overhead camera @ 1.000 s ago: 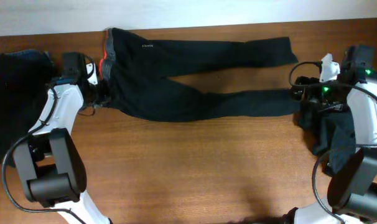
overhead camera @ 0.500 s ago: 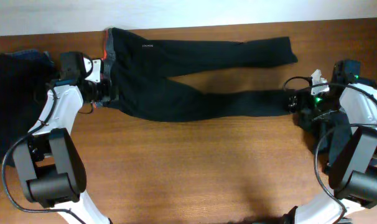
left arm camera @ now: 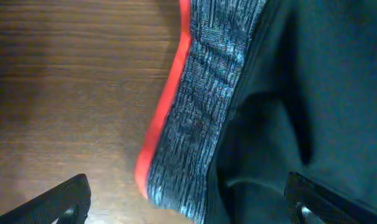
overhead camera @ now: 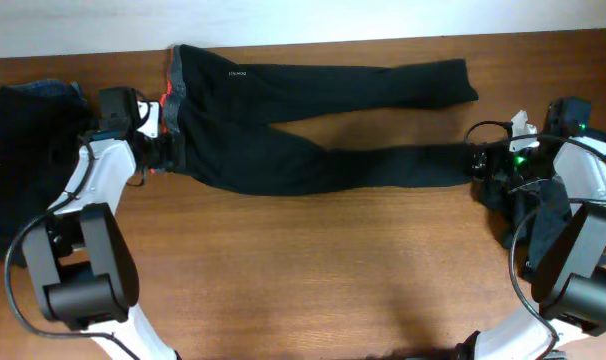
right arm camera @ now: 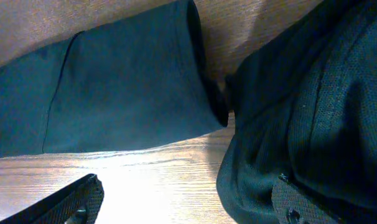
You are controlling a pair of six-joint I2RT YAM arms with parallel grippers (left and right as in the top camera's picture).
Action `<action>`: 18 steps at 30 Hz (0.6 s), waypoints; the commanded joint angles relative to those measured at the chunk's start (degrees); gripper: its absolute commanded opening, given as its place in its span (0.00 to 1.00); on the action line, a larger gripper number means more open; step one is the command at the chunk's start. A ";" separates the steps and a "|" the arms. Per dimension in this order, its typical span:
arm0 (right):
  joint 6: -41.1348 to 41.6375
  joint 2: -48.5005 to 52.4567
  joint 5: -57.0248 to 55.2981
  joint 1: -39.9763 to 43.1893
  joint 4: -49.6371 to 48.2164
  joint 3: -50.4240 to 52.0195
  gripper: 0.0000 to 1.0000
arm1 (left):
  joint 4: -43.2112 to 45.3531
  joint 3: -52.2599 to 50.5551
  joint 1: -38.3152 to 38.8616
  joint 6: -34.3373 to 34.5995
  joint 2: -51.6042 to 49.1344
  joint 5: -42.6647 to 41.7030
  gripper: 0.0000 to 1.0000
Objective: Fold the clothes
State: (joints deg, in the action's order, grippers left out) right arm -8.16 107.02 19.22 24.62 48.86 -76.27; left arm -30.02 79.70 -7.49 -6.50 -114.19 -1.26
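Note:
Long black trousers [overhead camera: 283, 150] lie flat across the back of the table, waistband to the left and both legs running right. The heathered grey waistband with its red edge shows in the left wrist view [left arm camera: 207, 106]. My left gripper [overhead camera: 166, 150] is open right over the waistband's lower corner, fingers either side of it [left arm camera: 187, 202]. My right gripper [overhead camera: 480, 165] is open at the cuff of the nearer leg [right arm camera: 132, 87], holding nothing [right arm camera: 188, 202].
A pile of dark garments [overhead camera: 23, 150] with blue denim lies at the far left. Another dark mesh garment [overhead camera: 543, 220] lies under the right arm, also in the right wrist view [right arm camera: 307, 106]. The table's back edge [overhead camera: 313, 42] runs just behind the trousers.
My right gripper dipped toward the nearer leg's cuff, then shifted slightly right and settled beside it. The left gripper stayed at the waistband. The trousers have barely moved.

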 commanded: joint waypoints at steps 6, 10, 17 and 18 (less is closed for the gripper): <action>-0.63 2.58 3.17 0.15 -1.92 0.22 0.92 | 0.68 -0.66 -0.31 -1.07 -4.31 -3.91 0.89; -0.63 3.34 3.52 0.15 -2.32 0.22 0.82 | 0.39 -0.66 -0.31 -0.61 -4.31 -3.91 0.63; -0.61 3.34 3.56 0.15 -2.29 0.22 0.39 | -3.06 -0.66 -0.31 -0.46 -4.31 -3.87 0.32; -0.61 3.34 4.13 0.15 -2.36 0.22 0.39 | -3.93 -0.63 -0.31 -0.46 -4.28 -3.10 0.31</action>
State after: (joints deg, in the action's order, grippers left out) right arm -8.62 110.02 22.20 24.62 46.63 -76.27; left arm -32.67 79.26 -7.49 -6.66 -117.97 -4.34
